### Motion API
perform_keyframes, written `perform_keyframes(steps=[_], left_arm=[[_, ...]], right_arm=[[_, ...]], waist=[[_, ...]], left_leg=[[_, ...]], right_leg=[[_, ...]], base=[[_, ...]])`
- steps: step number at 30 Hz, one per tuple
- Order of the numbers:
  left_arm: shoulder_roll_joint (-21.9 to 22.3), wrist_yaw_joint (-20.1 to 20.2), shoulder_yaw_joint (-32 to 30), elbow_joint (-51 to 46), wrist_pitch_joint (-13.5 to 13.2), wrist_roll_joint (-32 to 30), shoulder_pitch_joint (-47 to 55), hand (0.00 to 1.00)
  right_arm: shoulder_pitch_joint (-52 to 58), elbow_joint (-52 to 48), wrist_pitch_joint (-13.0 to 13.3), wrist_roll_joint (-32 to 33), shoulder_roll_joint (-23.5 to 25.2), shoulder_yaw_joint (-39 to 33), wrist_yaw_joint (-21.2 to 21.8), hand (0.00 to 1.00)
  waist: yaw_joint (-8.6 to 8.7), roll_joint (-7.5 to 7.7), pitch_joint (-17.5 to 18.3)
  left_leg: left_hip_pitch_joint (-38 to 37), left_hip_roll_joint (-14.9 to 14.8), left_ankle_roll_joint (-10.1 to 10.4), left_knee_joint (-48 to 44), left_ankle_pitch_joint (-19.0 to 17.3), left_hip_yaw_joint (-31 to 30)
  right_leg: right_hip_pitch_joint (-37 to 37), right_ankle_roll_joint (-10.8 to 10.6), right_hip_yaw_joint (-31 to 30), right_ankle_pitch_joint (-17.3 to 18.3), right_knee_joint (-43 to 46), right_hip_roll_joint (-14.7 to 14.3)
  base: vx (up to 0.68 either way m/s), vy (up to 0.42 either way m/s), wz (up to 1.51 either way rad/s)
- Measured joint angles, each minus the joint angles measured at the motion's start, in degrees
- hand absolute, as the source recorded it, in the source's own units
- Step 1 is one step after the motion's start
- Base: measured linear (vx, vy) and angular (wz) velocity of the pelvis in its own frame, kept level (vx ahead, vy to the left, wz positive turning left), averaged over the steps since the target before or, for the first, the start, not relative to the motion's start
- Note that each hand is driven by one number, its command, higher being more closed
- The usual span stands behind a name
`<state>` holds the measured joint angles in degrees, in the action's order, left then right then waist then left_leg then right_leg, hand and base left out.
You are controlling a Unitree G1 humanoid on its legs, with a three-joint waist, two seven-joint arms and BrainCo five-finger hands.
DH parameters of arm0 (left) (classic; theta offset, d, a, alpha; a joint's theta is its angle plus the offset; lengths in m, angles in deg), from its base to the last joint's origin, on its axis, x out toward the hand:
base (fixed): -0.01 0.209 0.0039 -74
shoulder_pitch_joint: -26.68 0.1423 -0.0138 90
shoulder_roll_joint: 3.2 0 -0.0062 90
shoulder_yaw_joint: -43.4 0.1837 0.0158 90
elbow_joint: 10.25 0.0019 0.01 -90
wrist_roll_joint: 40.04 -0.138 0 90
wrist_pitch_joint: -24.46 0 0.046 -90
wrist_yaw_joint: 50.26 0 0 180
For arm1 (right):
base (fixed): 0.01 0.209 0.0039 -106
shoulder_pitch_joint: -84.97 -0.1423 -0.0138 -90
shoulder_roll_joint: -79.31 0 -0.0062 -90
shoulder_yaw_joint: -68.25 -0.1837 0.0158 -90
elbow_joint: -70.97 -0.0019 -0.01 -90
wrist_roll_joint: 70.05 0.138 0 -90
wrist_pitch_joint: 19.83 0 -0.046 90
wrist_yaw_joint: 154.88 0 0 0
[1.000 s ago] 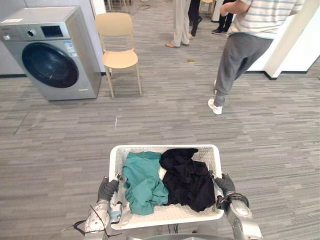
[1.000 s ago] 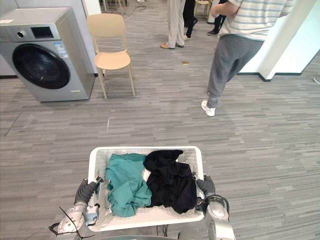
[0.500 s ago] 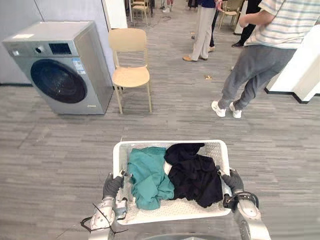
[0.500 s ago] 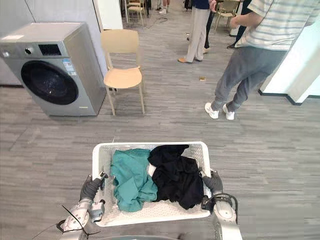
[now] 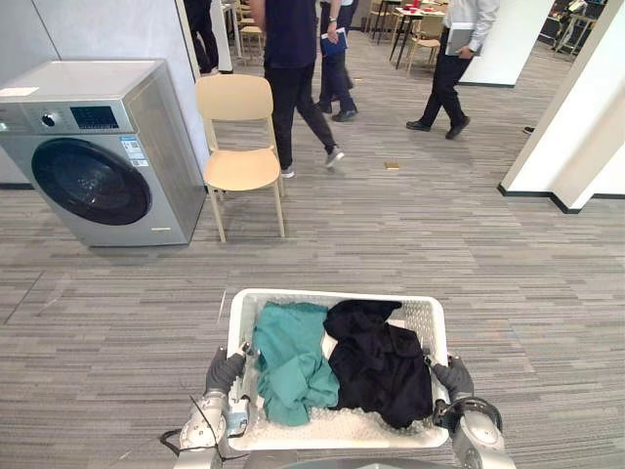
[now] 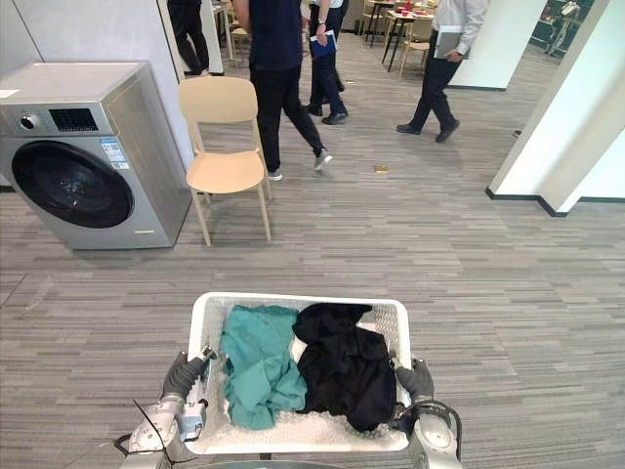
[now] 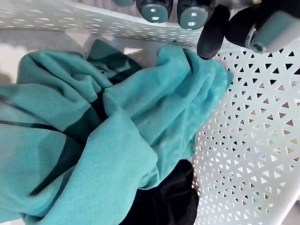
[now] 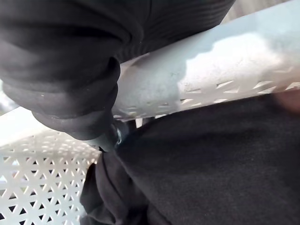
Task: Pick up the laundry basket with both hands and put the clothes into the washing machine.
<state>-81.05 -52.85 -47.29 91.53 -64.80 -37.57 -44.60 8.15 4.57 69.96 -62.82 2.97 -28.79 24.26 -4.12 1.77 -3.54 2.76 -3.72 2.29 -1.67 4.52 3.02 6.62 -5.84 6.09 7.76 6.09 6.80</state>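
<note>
Your view has swung; the things themselves have not moved. The washing machine (image 5: 98,147) stands at the far left of the floor (image 5: 439,244), its round door (image 5: 91,182) shut, with the chair (image 5: 239,137) just beside it. The person in the striped top who stood near on the right half a second ago is gone. Other people (image 5: 293,59) now walk behind the chair (the way to the machine looks open, but watch them). The laundry basket (image 5: 332,293) is still carried low before you, with the teal garment (image 5: 291,362) at its left side and the black garment (image 5: 381,363) at its right. Your left hand (image 5: 224,371) and right hand (image 5: 452,377) stay curled over its side rims. Next, I judge, you walk left to the machine, and its door will need opening.
</note>
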Motion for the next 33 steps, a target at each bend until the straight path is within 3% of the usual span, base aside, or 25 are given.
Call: perform_keyframes(steps=[3, 5, 8, 10, 11, 12, 13, 14, 15, 16, 17, 18, 19, 20, 22, 24, 25, 26, 27, 29, 30, 31, 32, 33], left_arm=[[-1.5, -0.03, 2.33, 5.55, 0.33, 1.96, -1.9, 1.0], [-2.02, -0.04, 2.54, 7.02, 0.36, 3.89, -2.24, 1.0], [-2.28, -0.25, 2.44, 7.49, 0.35, 6.25, -2.27, 1.0], [-2.54, -0.49, 2.4, 7.91, 0.32, 8.17, -2.59, 1.0], [-2.57, -1.04, 2.32, 7.9, 0.27, 8.64, -2.77, 1.0], [-2.54, -1.29, 2.26, 7.9, 0.1, 9.13, -2.85, 1.0], [-2.39, -1.49, 2.23, 7.86, -0.04, 10.44, -3.19, 1.0], [-2.12, -1.63, 2.01, 7.79, -0.13, 10.63, -3.19, 1.0], [-1.49, -1.8, 1.8, 7.75, -0.18, 10.88, -3.39, 1.0], [-0.27, -1.79, 2.12, 7.76, -0.13, 10.86, -3.54, 1.0], [-0.36, -1.67, 2.72, 7.69, -0.11, 10.86, -3.46, 1.0], [-0.37, -1.6, 2.94, 7.69, 0.02, 10.85, -3.43, 1.0], [-1.14, -1.56, 2.97, 7.67, 0.22, 10.84, -3.19, 1.0], [-2.6, -1.56, 2.67, 6.33, 0.36, 10.84, -2.71, 1.0], [-3.4, -1.72, 1.79, 2.96, 0.37, 10.84, -1.93, 1.0], [-4.29, -1.11, 1.33, -0.51, 0.38, 10.81, -1.81, 1.0], [-4.29, -1.07, 1.4, -0.88, 0.37, 10.74, -1.83, 1.0], [-4.29, -0.96, 1.41, -1.11, 0.37, 10.73, -1.84, 1.0], [-4.37, -0.63, 1.41, -1.19, 0.41, 10.68, -1.84, 1.0], [-4.41, -0.23, 1.41, -1.14, 0.54, 10.4, -1.93, 1.0], [-4.36, -0.06, 1.5, -1.0, 1.3, 10.27, -1.91, 1.0], [-4.32, -0.06, 1.59, -0.83, 1.39, 10.23, -1.9, 1.0], [-4.27, 0.04, 1.98, -0.38, 1.62, 10.13, -1.13, 1.0], [-4.07, 0.07, 2.24, -0.35, 1.63, 10.12, -1.13, 1.0]], right_arm=[[-0.47, 6.35, 0.1, 1.81, -1.3, -0.91, 0.7, 1.0], [-2.2, 9.22, 0.17, 1.92, -2.21, -0.96, 1.3, 1.0], [-5.19, 11.78, 0.09, 2.26, -2.91, 0.07, 2.07, 1.0], [-6.88, 12.74, -0.05, 2.37, -3.51, 0.89, 2.25, 1.0], [-8.61, 13.88, -0.12, 2.39, -3.94, 1.47, 2.25, 1.0], [-9.36, 14.24, -0.17, 2.38, -4.02, 1.57, 2.25, 1.0], [-10.76, 14.4, -0.14, 2.38, -4.81, 2.39, 2.23, 1.0], [-11.22, 14.44, -0.14, 2.38, -5.13, 2.62, 2.28, 1.0], [-11.7, 14.45, -0.13, 2.36, -5.72, 2.37, 2.22, 1.0], [-11.41, 14.4, 0.11, 2.37, -6.71, 1.94, 2.23, 1.0], [-10.68, 14.09, 0.23, 2.38, -6.81, 1.24, 2.24, 1.0], [-9.87, 13.57, 0.25, 2.43, -6.64, 1.14, 2.29, 1.0], [-8.76, 12.8, 0.42, 2.48, -5.78, 1.13, 2.24, 1.0], [-7.63, 11.46, 0.68, 2.45, -4.55, 1.22, 2.25, 1.0], [-7.69, 8.16, 0.24, 2.39, -3.13, 1.23, 2.28, 1.0], [-5.84, 3.21, 0.18, 2.78, -1.62, 0.53, 2.22, 1.0], [-5.19, 2.03, 0.09, 2.88, -1.44, 0.21, 2.19, 1.0], [-4.86, 1.35, 0.07, 2.92, -1.47, 0.05, 2.23, 1.0], [-4.86, 1.34, -0.12, 3.02, -1.39, 0.05, 2.06, 1.0], [-4.89, 1.7, -0.15, 3.23, -1.49, 0.03, 1.81, 1.0], [-4.33, 1.89, -0.32, 3.45, -1.47, 0.0, 1.7, 1.0], [-4.11, 1.89, -0.32, 3.45, -1.46, -0.01, 1.63, 1.0], [-3.04, 1.85, -0.31, 3.45, -1.31, 0.06, 1.27, 1.0], [-2.87, 1.97, -0.3, 3.49, -1.33, -0.08, 1.18, 1.0]], waist=[[0.78, -1.14, 0.51], [1.79, -1.73, 0.96], [1.72, -1.82, 1.0], [1.64, -1.74, 0.92], [1.37, -1.93, 0.83], [0.92, -2.09, 0.79], [-0.15, -2.75, 0.82], [-0.13, -2.94, 0.85], [0.12, -3.44, 0.44], [0.41, -4.89, -0.12], [0.58, -4.99, -0.58], [0.82, -4.48, -0.96], [2.02, -3.61, -2.04], [1.94, -3.99, -3.04], [1.48, -2.25, -3.8], [1.77, -2.11, -4.55], [1.79, -1.79, -4.67], [1.63, -1.41, -4.76], [1.7, -1.13, -4.37], [1.85, -0.35, -4.23], [2.16, -0.18, -3.69], [2.32, -0.57, -3.4], [3.35, -2.98, -0.11], [3.38, -4.04, 0.87]], left_leg=[[-0.9, 0.18, 0.19, 5.37, 2.97, 0.18], [-0.68, 0.01, 0.44, 6.86, 3.23, 1.07], [0.59, 0.37, 0.17, 6.44, 2.97, 2.15], [2.91, 0.72, -0.67, 3.03, 1.51, 1.86], [4.49, 0.81, -0.92, -0.87, -0.87, 1.83], [4.95, 0.88, -1.04, -2.78, -2.21, 1.96], [6.55, 0.95, -1.44, -7.84, -5.87, 2.18], [7.38, 1.17, -1.63, -9.79, -7.19, 1.9], [8.04, 2.11, -2.44, -12.5, -9.61, 0.6], [7.75, 3.12, -3.55, -14.17, -10.95, -1.59], [6.56, 4.29, -4.28, -14.84, -11.99, -2.87], [5.65, 5.15, -5.06, -15.06, -12.53, -3.87], [3.41, 6.72, -6.06, -15.72, -13.66, -6.08], [1.81, 7.0, -7.2, -16.62, -14.98, -7.14], [0.55, 7.0, -8.36, -17.17, -16.21, -8.11], [-1.29, 6.1, -8.43, -16.95, -18.15, -9.86], [-2.12, 6.06, -8.24, -16.69, -18.74, -9.96], [-3.57, 5.87, -8.35, -16.38, -20.07, -10.18], [-3.83, 5.44, -8.19, -16.47, -21.62, -10.43], [-5.63, 5.67, -7.74, -16.43, -24.46, -12.23], [-7.82, 4.59, -7.39, -16.51, -26.87, -13.97], [-8.18, 4.09, -7.15, -16.54, -27.41, -14.37], [-8.85, -0.08, -5.9, -16.45, -29.32, -17.52], [-9.14, -1.08, -5.51, -17.62, -29.32, -18.49]], right_leg=[[-1.51, -0.03, 0.0, 0.0, -0.46, 0.13], [-2.91, -0.27, -0.09, 0.15, -0.65, 0.07], [-4.04, -1.39, -1.31, 0.75, -1.65, 0.12], [-4.52, -1.99, -1.43, -0.5, -2.03, 0.51], [-4.31, -0.9, -1.48, -2.38, -1.99, 1.14], [-4.03, -0.93, -1.55, -2.38, -2.04, 1.32], [-3.47, -1.6, -1.47, -1.94, -1.45, 1.65], [-3.47, -2.49, -1.16, -1.33, -0.25, 2.28], [-4.58, -4.87, 0.06, 0.43, 5.01, 3.38], [-7.56, -6.03, 1.79, 1.25, 15.41, 4.63], [-10.93, -5.15, 2.58, 0.69, 25.75, 6.23], [-13.03, -2.69, 2.71, -0.9, 32.4, 7.63], [-15.63, 1.66, 0.97, -6.49, 41.89, 8.77], [-18.31, 1.28, -2.05, -5.28, 49.2, 7.68], [-22.29, 2.08, -2.35, 0.01, 53.32, 5.41], [-26.23, 1.33, 2.01, 3.85, 42.92, 2.15], [-26.6, 1.36, 4.28, 3.8, 38.33, 2.29], [-26.62, 1.44, 7.57, 3.03, 27.32, 1.77], [-25.54, 1.48, 8.21, -0.25, 13.63, 0.16], [-25.31, 1.14, 7.0, -4.29, 4.36, -0.74], [-24.42, 2.92, 5.01, -7.95, 3.17, -1.86], [-24.25, 3.44, 4.81, -9.21, 3.29, -2.31], [-23.22, 5.98, 5.18, -12.59, 4.03, -6.29], [-22.8, 6.65, 6.45, -12.18, 4.34, -7.56]], base=[[0.05, 0.002, -0.01], [0.07, -0.008, -0.25], [0.1, -0.005, -0.24], [0.13, 0.016, 0.02], [0.12, 0.038, -0.01], [0.17, 0.057, -0.13], [0.11, 0.036, -0.1], [0.17, 0.094, 0.16], [0.12, 0.14, 0.6], [0.15, 0.18, 0.88], [0.08, 0.144, 0.88], [0.13, 0.126, 1.09], [0.25, 0.145, 1.11], [0.22, 0.107, 0.91], [0.2, 0.058, 0.31], [0.3, 0.015, 0.43], [0.31, -0.026, 0.29], [0.27, -0.053, 0.14], [0.43, -0.105, 0.14], [0.54, -0.19, 0.35], [0.57, -0.214, 0.42], [0.67, -0.246, 0.75], [0.6, -0.206, 0.65], [0.76, -0.247, 0.68]])
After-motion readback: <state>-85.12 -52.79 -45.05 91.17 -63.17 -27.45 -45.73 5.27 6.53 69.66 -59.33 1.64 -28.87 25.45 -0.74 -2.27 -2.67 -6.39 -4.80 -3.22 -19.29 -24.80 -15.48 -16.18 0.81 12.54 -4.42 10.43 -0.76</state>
